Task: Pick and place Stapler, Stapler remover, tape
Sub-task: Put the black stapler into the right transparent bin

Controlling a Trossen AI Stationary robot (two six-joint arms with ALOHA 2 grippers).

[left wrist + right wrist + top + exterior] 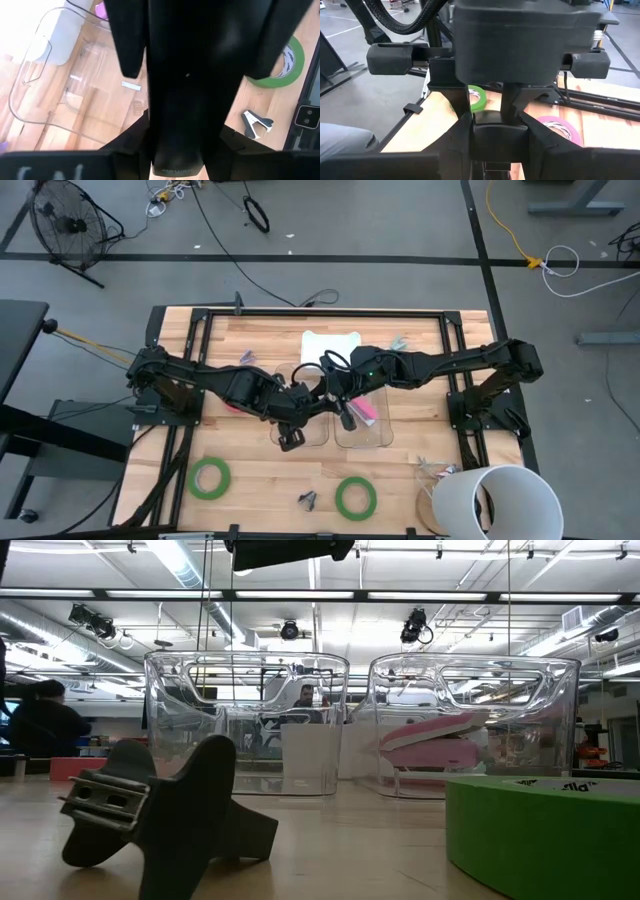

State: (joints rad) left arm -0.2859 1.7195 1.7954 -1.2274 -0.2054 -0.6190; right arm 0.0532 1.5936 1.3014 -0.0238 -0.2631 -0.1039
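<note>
Left gripper (291,435) clamps a black stapler (185,100) that blocks its wrist view. Right gripper (345,418): grip unclear. Tape (540,830) is cropped on the wooden table (260,490).

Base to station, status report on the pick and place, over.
Left gripper shut on black stapler above clear bins. Right gripper crowding it close. Pink stapler binned; staple remover, green tapes on table.
</note>
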